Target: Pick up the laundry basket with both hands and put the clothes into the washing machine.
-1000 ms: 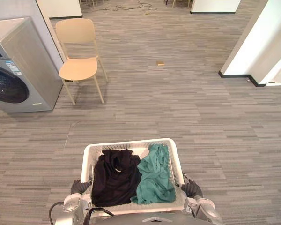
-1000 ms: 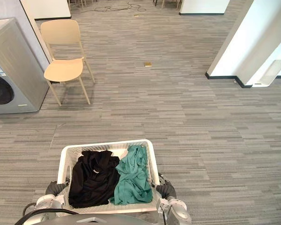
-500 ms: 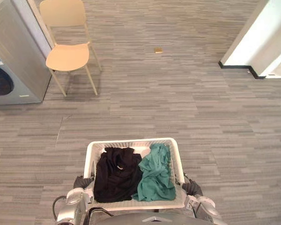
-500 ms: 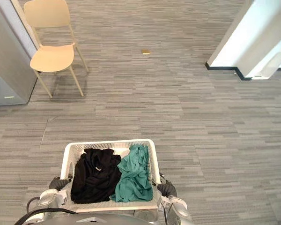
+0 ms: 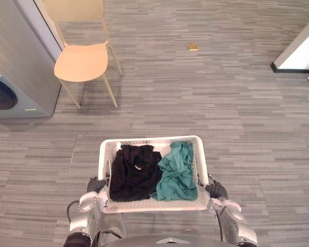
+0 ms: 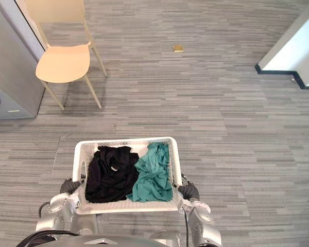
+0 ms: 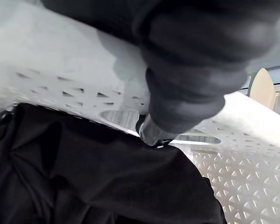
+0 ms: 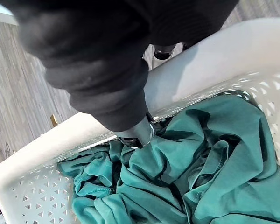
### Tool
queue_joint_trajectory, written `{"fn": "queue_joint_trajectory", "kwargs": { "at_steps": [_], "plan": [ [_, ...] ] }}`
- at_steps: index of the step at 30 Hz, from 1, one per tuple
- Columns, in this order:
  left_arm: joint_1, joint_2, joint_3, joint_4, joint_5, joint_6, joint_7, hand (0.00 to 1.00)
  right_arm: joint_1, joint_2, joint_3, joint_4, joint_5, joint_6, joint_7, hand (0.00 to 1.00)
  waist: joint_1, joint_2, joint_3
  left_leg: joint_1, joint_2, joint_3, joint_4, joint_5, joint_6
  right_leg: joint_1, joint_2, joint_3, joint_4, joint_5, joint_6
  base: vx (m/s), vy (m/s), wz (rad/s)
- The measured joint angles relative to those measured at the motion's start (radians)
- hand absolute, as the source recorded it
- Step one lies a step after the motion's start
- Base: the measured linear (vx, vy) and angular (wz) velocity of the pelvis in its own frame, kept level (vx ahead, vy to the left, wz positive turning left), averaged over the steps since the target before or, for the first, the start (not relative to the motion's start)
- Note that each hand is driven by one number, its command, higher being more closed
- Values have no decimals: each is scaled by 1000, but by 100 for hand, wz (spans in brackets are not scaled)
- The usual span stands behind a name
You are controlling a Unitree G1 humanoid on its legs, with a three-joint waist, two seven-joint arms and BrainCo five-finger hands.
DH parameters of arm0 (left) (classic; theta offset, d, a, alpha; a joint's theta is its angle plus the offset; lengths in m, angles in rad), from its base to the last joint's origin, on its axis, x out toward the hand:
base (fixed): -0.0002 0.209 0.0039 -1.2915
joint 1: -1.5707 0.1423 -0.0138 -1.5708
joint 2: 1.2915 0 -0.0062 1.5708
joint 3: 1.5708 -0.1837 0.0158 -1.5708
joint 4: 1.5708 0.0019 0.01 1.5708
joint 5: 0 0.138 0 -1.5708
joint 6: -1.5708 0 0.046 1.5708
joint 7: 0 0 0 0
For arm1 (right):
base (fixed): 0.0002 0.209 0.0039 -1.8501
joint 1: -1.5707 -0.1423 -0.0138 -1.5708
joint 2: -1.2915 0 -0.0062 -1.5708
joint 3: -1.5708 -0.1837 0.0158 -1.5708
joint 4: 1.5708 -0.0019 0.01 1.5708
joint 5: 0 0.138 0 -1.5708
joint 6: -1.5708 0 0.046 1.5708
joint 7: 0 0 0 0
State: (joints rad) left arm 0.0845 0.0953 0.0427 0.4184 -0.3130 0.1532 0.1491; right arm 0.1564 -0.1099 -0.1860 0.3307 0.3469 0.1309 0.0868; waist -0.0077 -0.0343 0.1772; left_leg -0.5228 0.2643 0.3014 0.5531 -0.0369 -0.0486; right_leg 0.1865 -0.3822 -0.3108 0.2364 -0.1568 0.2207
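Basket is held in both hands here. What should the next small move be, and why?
Probably a step forward and left: the laundry basket is held at its sides by the left hand and right hand, and the washing machine stands ahead-left beside the chair.

Basket [image 5: 152, 206] wht; blk garment [image 5: 134, 174], teal garment [image 5: 177, 175]; chair [image 5: 81, 62] beige; floor [image 5: 221, 103] gry-striped.
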Motion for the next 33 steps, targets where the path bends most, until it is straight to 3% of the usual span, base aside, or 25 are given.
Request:
{"fn": "queue_joint_trajectory", "kwargs": {
  "at_steps": [1, 2, 3, 4, 5, 6, 8, 10, 11, 13, 14, 15, 17, 18, 19, 20, 21, 22, 24, 26, 28, 29, 31, 32, 33],
  "plan": [
    [0, 0, 1, -6, -2, 2, 0, 100, -15, 0, -2, 5, -1, 0, -3, 100, 4, -12, 4, 10, -25, 16, 87, -100, 14, -44, -55, 52, 137, 61, -16, 659, 515, 10],
    [1, 0, 0, -4, -4, 5, 1, 100, -18, 1, -2, 7, -2, 3, -3, 100, 5, -15, 6, 33, -41, 25, 108, -140, 25, -64, -81, 75, 214, 116, -51, 661, 529, 24],
    [13, 4, 0, -3, -8, 17, 9, 100, -14, 6, 1, 17, -4, 9, -2, 100, 7, -19, 5, 100, -80, 36, 105, -195, 48, -114, -127, 110, 357, 295, -173, 648, 480, 43],
    [32, 14, -1, -4, -8, 21, 14, 100, -10, 19, 13, 37, -11, 8, -1, 100, 2, -16, 8, 176, -116, 31, 70, -230, 68, -188, -130, 159, 552, 331, -230, 633, 430, 51],
    [41, 27, -4, -4, -8, 22, 16, 100, -8, 25, 27, 49, -11, 9, -1, 100, -1, -11, 12, 218, -130, 25, 46, -239, 71, -233, -106, 195, 655, 285, -214, 729, 362, 66],
    [53, 53, -5, -4, -8, 24, 17, 100, 3, 35, 53, 62, -11, 10, 0, 100, -13, -9, 23, 311, -168, -2, -21, -252, 78, -301, -26, 245, 813, 157, -190, 586, 227, 67],
    [80, 74, -6, -4, -7, 28, 18, 100, 28, 52, 68, 63, -11, 11, 0, 100, -11, 13, 49, 489, -203, -29, -157, -276, 81, -462, 127, 224, 881, -28, -191, 649, 166, 54],
    [82, 68, -2, -4, -16, 24, 21, 100, 25, 54, 72, 15, -2, -7, 10, 100, -23, 23, 57, 554, -212, -51, -204, -286, 70, -534, 153, 147, 789, -80, -196, 535, 47, 49],
    [74, 62, 1, -15, -26, 18, 21, 100, 31, 48, 74, -16, -2, -7, 10, 100, -30, 31, 64, 614, -216, -77, -242, -298, 58, -582, 165, 84, 631, -86, -189, 747, -20, 84],
    [64, 63, -1, -26, -28, 9, 21, 100, 34, 45, 70, -44, -1, 1, 12, 100, -26, 38, 64, 699, -217, -114, -302, -324, 21, -626, 182, 42, 337, -17, -172, 659, -103, 83],
    [63, 61, -4, -31, -27, 9, 20, 100, 41, 43, 68, -50, -1, 2, 13, 100, -36, 26, 49, 758, -207, -150, -336, -347, 2, -623, 210, 70, 223, 129, -174, 739, -179, 91],
    [67, 47, -7, -30, -23, 10, 20, 100, 46, 38, 64, -50, -1, 3, 9, 100, -50, 51, 38, 793, -184, -182, -351, -347, -15, -611, 235, 79, 269, 145, -228, 885, -218, 93],
    [74, -15, -3, -48, -3, 24, 20, 100, 51, 8, 47, -81, -1, 11, -3, 100, -54, 81, 37, 764, -138, -202, -164, -289, -28, -589, 217, 39, 414, 8, -257, 788, -201, 51],
    [78, -26, -3, -49, 6, 26, 20, 100, 58, 2, 45, -86, -1, 15, -3, 100, -60, 94, 43, 728, -114, -202, -54, -259, -53, -552, 223, 18, 414, -20, -262, 707, -196, 38],
    [96, -39, -3, -52, 17, 33, 20, 100, 85, -10, 40, -105, -1, 23, -4, 100, -58, 113, 51, 632, -62, -218, 206, -113, -80, -460, 249, -3, 378, -58, -263, 572, -149, 21],
    [105, -43, -5, -54, 19, 35, 20, 100, 103, -17, 40, -121, -1, 26, -6, 100, -50, 122, 52, 587, -35, -222, 325, -64, -102, -416, 263, -6, 354, -68, -266, 701, -154, 0],
    [121, -54, -8, -59, 19, 36, 20, 100, 126, -21, 41, -149, 0, 27, -8, 100, -40, 131, 58, 516, 7, -216, 505, -56, -94, -317, 296, -6, 295, -71, -268, 653, -94, -12],
    [139, -58, -8, -66, 19, 37, 19, 100, 153, -19, 42, -178, 0, 24, -9, 100, -37, 123, 59, 445, 22, -205, 587, -83, -63, -218, 307, -13, 224, -71, -268, 637, -74, -11],
    [144, -50, -14, -101, 23, 37, 10, 100, 181, -17, 43, -200, 10, 21, -9, 100, -14, 92, 46, 344, 48, -128, 533, -138, -34, -129, 297, -4, 131, -69, -265, 600, -11, -14],
    [133, -47, -10, -111, 23, 35, 6, 100, 172, -16, 43, -198, 20, 16, -10, 100, 4, 80, 40, 278, 68, -78, 350, -177, -4, -76, 283, 27, 84, -68, -263, 481, 57, -47],
    [136, -57, 14, -120, 22, 35, 7, 100, 143, -17, 48, -196, 20, 18, -12, 100, 22, 81, 36, 265, 71, -103, -7, -147, -19, -28, 251, 83, 63, -69, -260, 509, 259, -81],
    [138, -57, 19, -123, 22, 36, 7, 100, 142, -18, 48, -196, 20, 17, -12, 100, 27, 80, 34, 265, 70, -122, -94, -123, -29, -25, 241, 96, 65, -72, -250, 452, 313, -98],
    [166, -56, 9, -127, 22, 30, 7, 100, 152, -25, 61, -192, 16, 6, -7, 100, 39, 83, -21, 254, 62, -187, -272, -9, -60, -22, 198, 182, 56, -158, -91, 396, 388, -103],
    [170, -58, 7, -121, 22, 23, 7, 100, 151, -25, 60, -171, 15, 3, -7, 100, 39, 88, -34, 243, 50, -207, -233, 100, -132, -13, 178, 207, 59, -181, -50, 546, 626, -71],
    [155, -9, 0, -100, 28, 26, 11, 100, 129, 28, 52, -87, 8, 6, -15, 100, 20, 17, -55, 224, -2, -185, -142, 22, -124, -13, 112, 243, 74, -170, -37, 475, 545, -39]
  ]
}}
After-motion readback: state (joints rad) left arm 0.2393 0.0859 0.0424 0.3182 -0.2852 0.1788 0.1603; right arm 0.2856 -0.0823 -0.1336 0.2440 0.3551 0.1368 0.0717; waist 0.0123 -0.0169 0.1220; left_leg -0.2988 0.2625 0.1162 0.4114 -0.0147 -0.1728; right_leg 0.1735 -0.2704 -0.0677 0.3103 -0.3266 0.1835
